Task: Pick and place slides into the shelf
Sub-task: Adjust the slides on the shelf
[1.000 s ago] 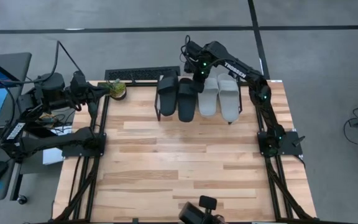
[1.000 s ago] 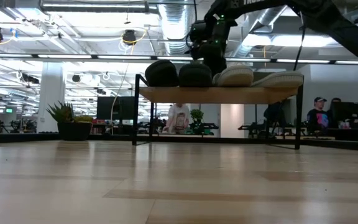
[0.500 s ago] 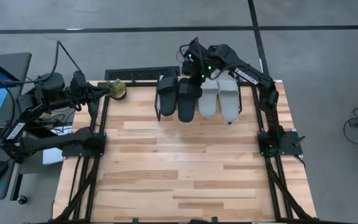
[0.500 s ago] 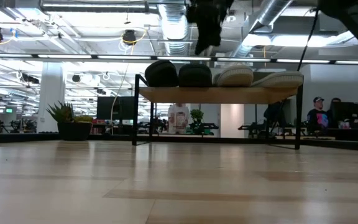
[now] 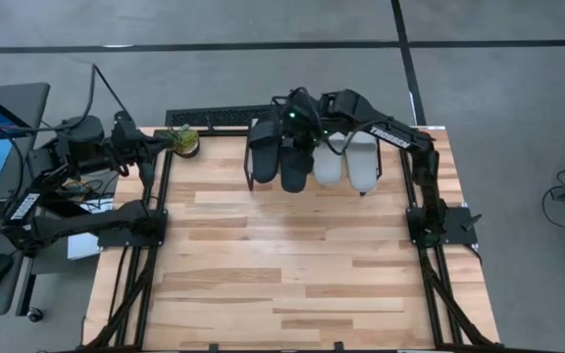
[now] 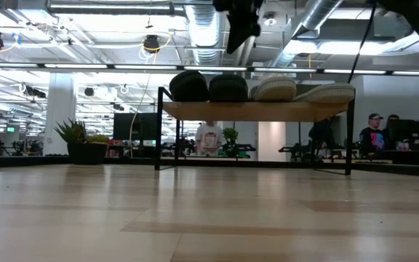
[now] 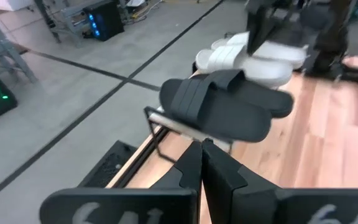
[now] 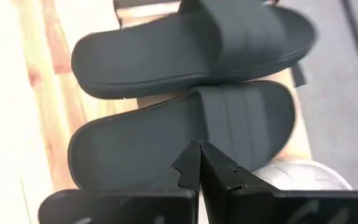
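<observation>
Below right gripper point(image 8: 199, 148), black slides point(image 8: 185, 134)

A grey concrete floor point(image 5: 518, 118) crossed by dark lines is seen around the table, while exposed ducts point(image 6: 202, 29) and strip lights are hung overhead.

Right pincer point(image 5: 289, 120) higher, farther left.

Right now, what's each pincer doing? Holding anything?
Left pincer: shut, empty, parked at the table's left edge.
Right pincer: shut, empty, above the black slides on the shelf.
</observation>
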Robot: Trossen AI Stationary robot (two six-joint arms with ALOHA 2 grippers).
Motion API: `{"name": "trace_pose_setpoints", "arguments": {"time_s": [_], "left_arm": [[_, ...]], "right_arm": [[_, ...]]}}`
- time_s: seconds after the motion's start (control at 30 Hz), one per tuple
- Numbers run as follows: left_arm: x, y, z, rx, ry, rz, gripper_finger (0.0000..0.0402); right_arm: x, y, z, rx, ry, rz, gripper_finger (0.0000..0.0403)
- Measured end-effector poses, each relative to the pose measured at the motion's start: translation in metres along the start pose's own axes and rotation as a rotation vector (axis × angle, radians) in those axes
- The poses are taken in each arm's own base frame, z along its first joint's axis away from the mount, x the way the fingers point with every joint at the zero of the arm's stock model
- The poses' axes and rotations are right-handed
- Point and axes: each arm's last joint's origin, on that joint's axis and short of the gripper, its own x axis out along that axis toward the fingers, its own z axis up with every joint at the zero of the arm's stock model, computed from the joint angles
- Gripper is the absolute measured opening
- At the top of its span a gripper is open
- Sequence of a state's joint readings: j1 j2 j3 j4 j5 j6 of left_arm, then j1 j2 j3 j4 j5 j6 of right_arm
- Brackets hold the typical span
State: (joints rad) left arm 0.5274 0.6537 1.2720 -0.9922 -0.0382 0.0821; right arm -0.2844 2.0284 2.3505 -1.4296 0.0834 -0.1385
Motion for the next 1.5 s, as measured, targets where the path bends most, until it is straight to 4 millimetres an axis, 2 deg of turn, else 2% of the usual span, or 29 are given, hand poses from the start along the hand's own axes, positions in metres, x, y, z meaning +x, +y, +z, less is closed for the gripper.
{"name": "trace_pose_setpoints", "arguments": {"time_s": [0.17,0.3,0.4,0.5,0.67,0.8,1.1,1.27,1.5], "left_arm": [[0.000,0.000,-0.002,0.040,0.026,0.019,0.0000],[0.000,0.001,-0.002,0.055,0.018,0.022,0.0000],[0.000,0.001,0.000,0.047,0.001,0.040,0.0000],[0.000,0.002,0.002,0.025,-0.021,0.049,0.0000],[0.000,0.002,0.005,-0.023,-0.046,0.048,0.0000],[0.008,0.001,0.003,-0.057,-0.055,0.027,0.0000],[0.040,-0.002,-0.016,-0.088,-0.004,0.021,0.0000],[0.048,-0.003,-0.023,-0.106,0.028,0.019,0.0000],[0.051,-0.004,-0.026,-0.121,0.040,0.020,0.0000]], "right_arm": [[-0.020,0.006,0.003,0.039,-0.095,-0.106,0.0000],[-0.039,0.002,0.013,0.113,-0.299,-0.137,0.0000],[-0.040,0.001,0.016,0.181,-0.429,-0.137,0.0000],[-0.027,0.004,0.008,0.274,-0.473,-0.124,0.0000],[-0.004,0.009,-0.020,0.438,-0.527,-0.185,0.0000],[0.016,0.006,-0.038,0.485,-0.531,-0.156,0.0000],[0.056,-0.003,-0.038,0.467,-0.460,-0.024,0.0000],[0.065,-0.013,-0.041,0.445,-0.426,-0.015,0.0000],[0.063,-0.030,-0.042,0.439,-0.445,-0.036,0.0000]]}}
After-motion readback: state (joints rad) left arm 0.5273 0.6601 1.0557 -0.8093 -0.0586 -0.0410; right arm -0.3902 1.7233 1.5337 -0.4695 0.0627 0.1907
